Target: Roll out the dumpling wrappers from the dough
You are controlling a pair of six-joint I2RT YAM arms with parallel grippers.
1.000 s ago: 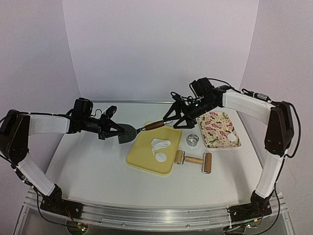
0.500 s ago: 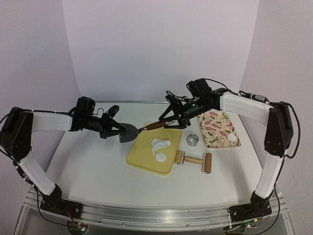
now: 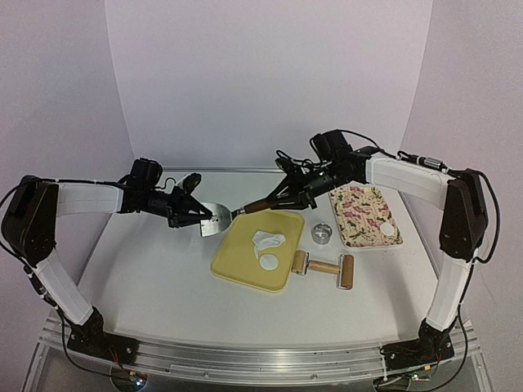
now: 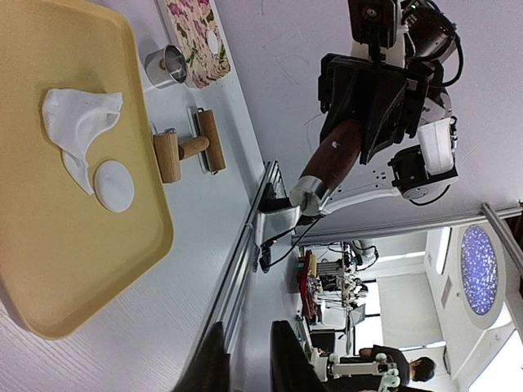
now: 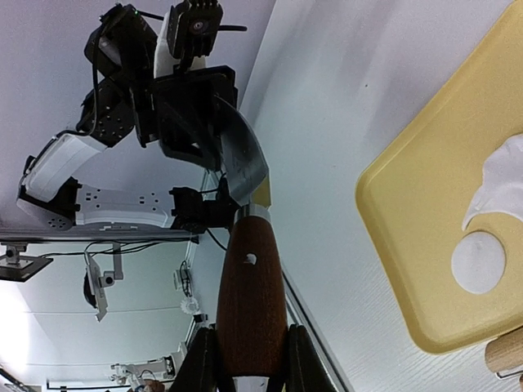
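One round dumpling wrapper (image 3: 268, 262) (image 4: 113, 185) (image 5: 478, 263) lies on the yellow board (image 3: 237, 263), beside the torn white dough sheet (image 3: 268, 240) (image 4: 78, 122). A second wrapper (image 3: 386, 231) rests on the floral tray (image 3: 359, 214). Over the board's far left corner, my right gripper (image 3: 276, 199) (image 5: 249, 347) is shut on the brown wooden handle (image 5: 249, 302) of a metal-bladed scraper (image 3: 216, 222). My left gripper (image 3: 198, 215) (image 4: 249, 359) is at the blade's tip, open, with nothing between its fingers.
A shiny ring cutter (image 3: 322, 233) (image 4: 166, 65) stands between the board and the tray. A wooden rolling pin (image 3: 324, 268) (image 4: 186, 149) lies off the board's right side. The white backdrop walls close in behind and beside the table.
My right gripper has moved in and shut on the scraper's handle. My left gripper has opened off the blade, which has tipped to catch the light.
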